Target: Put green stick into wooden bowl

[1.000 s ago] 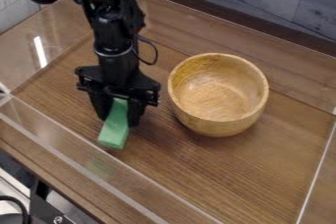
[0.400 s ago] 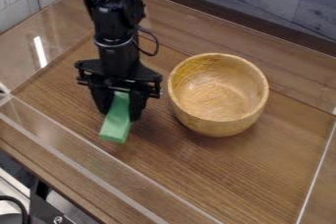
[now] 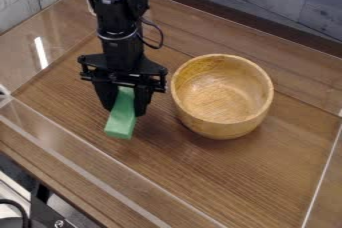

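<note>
Green stick (image 3: 124,118) clenched in tool (image 3: 124,100), hanging tilted above tabletop (image 3: 254,172); needing lifting above wooden bowl (image 3: 222,95) rim before carrying across, releasing centrally.

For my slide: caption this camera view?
Gripper shut on green stick, left of the empty wooden bowl.

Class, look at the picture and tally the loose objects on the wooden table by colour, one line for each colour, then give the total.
Green: 1, the green stick, held at its top end by the robot's hand
Light tan wood: 1, the wooden bowl, standing on the table beside the stick
Total: 2
</note>
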Motion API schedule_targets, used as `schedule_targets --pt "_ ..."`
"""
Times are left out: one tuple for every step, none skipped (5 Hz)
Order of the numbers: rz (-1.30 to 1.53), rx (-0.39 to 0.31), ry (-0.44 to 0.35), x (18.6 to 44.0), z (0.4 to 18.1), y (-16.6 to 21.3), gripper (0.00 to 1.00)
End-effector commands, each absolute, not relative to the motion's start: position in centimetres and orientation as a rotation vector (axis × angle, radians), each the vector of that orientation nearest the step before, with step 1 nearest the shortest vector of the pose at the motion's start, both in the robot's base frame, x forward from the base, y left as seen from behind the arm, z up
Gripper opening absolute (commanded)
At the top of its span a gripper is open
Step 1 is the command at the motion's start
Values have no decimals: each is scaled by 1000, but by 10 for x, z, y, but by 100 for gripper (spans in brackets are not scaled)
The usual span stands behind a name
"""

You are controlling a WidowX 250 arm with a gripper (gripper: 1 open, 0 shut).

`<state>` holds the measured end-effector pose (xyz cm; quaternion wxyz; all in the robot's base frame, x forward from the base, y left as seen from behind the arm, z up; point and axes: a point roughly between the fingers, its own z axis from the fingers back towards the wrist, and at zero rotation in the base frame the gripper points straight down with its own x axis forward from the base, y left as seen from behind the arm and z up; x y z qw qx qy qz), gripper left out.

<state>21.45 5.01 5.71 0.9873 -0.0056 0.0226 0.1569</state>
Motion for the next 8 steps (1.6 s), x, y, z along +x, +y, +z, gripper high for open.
schedule_targets --pt "329 -10 -26 226 75 54 0" --pt "334 -14 -28 227 77 53 0" --pt "337 -19 -29 229 78 52 0" --pt "340 -22 -30 231 79 51 0" --pt "346 -32 -28 235 85 48 0" --pt "347 -49 -29 243 93 40 0" --pt "344 -78 -38 259 99 20 0" --pt "337 -103 -47 277 99 -5 0"
